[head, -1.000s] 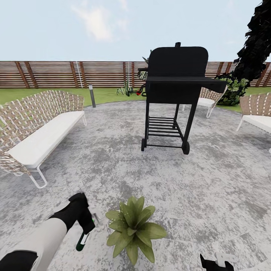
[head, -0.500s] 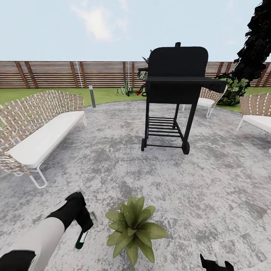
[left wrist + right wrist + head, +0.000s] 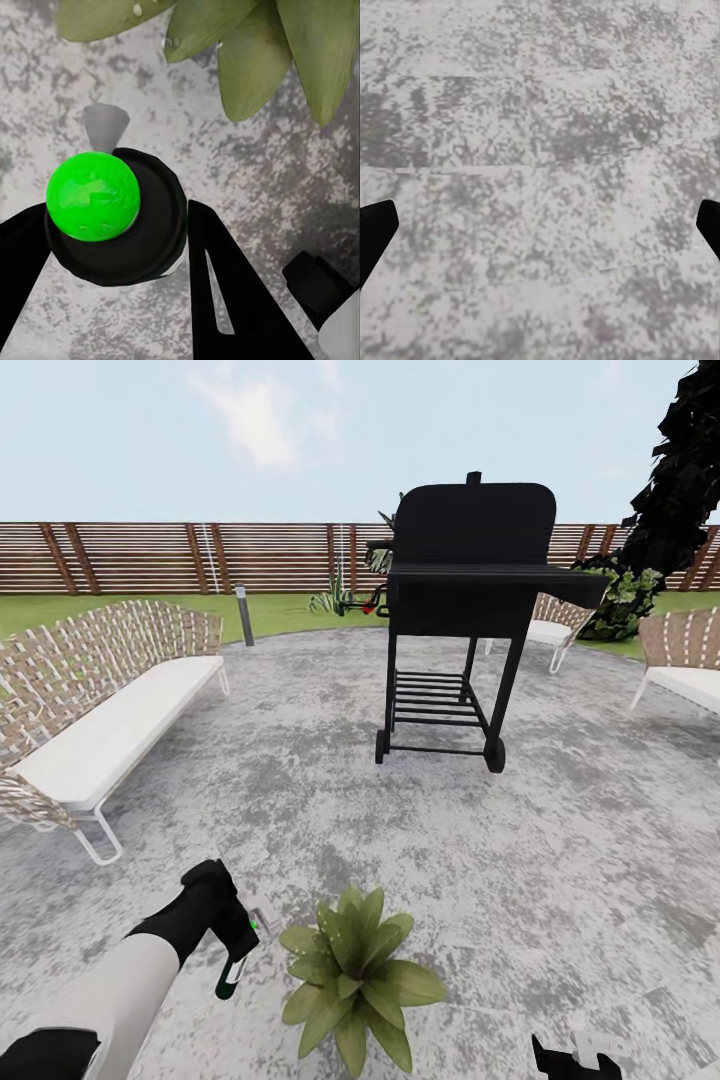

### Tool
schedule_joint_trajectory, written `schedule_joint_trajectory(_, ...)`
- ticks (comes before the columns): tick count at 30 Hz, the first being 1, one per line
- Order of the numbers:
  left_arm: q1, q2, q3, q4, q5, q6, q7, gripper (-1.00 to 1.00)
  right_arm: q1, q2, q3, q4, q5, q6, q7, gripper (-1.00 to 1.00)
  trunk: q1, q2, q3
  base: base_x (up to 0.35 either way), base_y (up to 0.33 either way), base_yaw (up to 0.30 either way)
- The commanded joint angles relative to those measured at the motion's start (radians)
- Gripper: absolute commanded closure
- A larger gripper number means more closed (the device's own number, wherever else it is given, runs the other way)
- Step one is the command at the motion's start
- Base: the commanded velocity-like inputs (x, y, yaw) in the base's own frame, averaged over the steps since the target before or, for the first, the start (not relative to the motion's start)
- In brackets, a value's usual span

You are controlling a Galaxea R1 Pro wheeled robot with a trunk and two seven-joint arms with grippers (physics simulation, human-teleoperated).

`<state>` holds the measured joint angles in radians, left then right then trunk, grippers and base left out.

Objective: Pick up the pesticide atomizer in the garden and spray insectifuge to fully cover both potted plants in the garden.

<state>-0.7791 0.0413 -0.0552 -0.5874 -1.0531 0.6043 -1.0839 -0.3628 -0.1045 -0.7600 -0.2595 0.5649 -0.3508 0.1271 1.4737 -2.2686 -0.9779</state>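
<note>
Firmly, the left claw (image 3: 238, 950) grips the slim dark-green pesticide atomizer (image 3: 232, 972) beside broad-leaved potted plant (image 3: 355, 975).

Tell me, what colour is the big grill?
Black all over: the grill shows best in the head view, standing on the grey mottled paving.

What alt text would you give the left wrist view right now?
The left tool is shut on a dark spray bottle, seen end-on with a bright green round end, over mottled grey paving. Broad green leaves of a potted plant hang just beyond it, a few carrying small white specks.
</note>
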Motion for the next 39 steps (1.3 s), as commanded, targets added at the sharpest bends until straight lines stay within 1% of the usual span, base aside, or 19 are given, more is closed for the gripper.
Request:
schedule_joint_trajectory(1,0.0,0.001,-0.005,-0.002,-0.002,0.009,-0.005,1.0,-0.001,0.0,-0.009,0.0,0.003,-0.004,0.008,-1.0,0.0,0.0,-0.001,0.011,0.0,0.0)
schedule_joint_trajectory(9,0.002,0.003,-0.006,0.005,-0.002,0.01,0.0,1.0,-0.001,0.0,-0.009,0.0,0.003,-0.004,0.008,-1.0,0.0,0.0,-0.001,0.002,0.0,0.0)
schedule_joint_trajectory(11,0.011,0.007,-0.006,0.023,-0.005,0.007,0.0,1.0,-0.001,0.0,-0.009,0.0,0.003,-0.004,0.008,-1.0,0.0,0.0,-0.001,0.0,0.0,0.0)
schedule_joint_trajectory(13,0.031,0.011,-0.006,0.046,-0.012,0.004,0.002,1.0,-0.001,0.0,-0.009,0.0,0.003,-0.004,0.008,-1.0,0.0,0.0,-0.001,0.0,0.0,0.0)
schedule_joint_trajectory(15,0.038,0.013,-0.007,0.049,-0.011,0.003,0.002,1.0,-0.001,0.0,-0.009,0.0,0.003,-0.004,0.008,-1.0,0.0,0.0,-0.001,0.0,0.0,0.0)
schedule_joint_trajectory(19,0.04,0.01,-0.009,0.038,-0.009,0.002,0.002,1.0,-0.001,0.0,-0.009,0.0,0.003,-0.004,0.008,-1.0,0.0,0.0,-0.001,0.0,0.0,0.0)
schedule_joint_trajectory(24,0.027,-0.002,-0.012,0.001,-0.007,0.001,-0.006,1.0,-0.001,0.0,-0.009,0.0,0.003,-0.004,0.008,-1.0,0.0,0.0,-0.001,0.0,0.0,0.0)
schedule_joint_trajectory(27,0.023,-0.005,-0.015,-0.007,-0.014,-0.001,-0.01,1.0,-0.001,0.0,-0.009,0.0,0.003,-0.004,0.008,-1.0,0.0,0.0,-0.001,0.0,0.0,0.0)
schedule_joint_trajectory(29,0.009,-0.003,-0.039,-0.009,-0.019,-0.001,-0.015,1.0,-0.001,0.0,-0.009,0.001,0.003,-0.004,0.007,-1.0,0.0,0.0,-0.001,0.0,0.0,0.0)
schedule_joint_trajectory(30,0.004,0.001,-0.077,-0.009,-0.02,-0.002,-0.027,1.0,-0.001,0.0,-0.009,0.001,0.003,-0.004,0.007,-1.0,0.0,0.0,-0.001,0.0,0.0,0.0)
schedule_joint_trajectory(32,0.001,0.005,-0.125,-0.008,-0.024,-0.004,-0.054,1.0,-0.001,0.0,-0.009,0.001,0.003,-0.004,0.006,-1.0,0.0,0.0,-0.001,0.0,0.0,0.0)
schedule_joint_trajectory(33,-0.012,0.011,-0.183,-0.008,-0.026,-0.005,-0.098,1.0,-0.001,0.0,-0.009,0.002,0.003,-0.004,0.006,-1.0,0.0,0.0,-0.001,0.0,0.0,0.0)
schedule_joint_trajectory(35,-0.03,0.023,-0.204,-0.005,-0.026,-0.008,-0.115,1.0,-0.001,0.0,-0.009,0.002,0.003,-0.004,0.006,-1.0,0.0,0.0,-0.001,0.0,0.0,0.0)
schedule_joint_trajectory(38,-0.037,0.049,-0.207,-0.007,-0.024,-0.009,-0.118,1.0,-0.001,0.0,-0.009,0.002,0.003,-0.004,0.006,-1.0,0.0,0.0,-0.001,0.0,0.0,0.0)
schedule_joint_trajectory(39,-0.038,0.052,-0.207,-0.007,-0.024,-0.009,-0.118,1.0,-0.001,0.0,-0.009,0.002,0.003,-0.004,0.006,-1.0,0.0,0.0,-0.001,0.0,0.0,0.0)
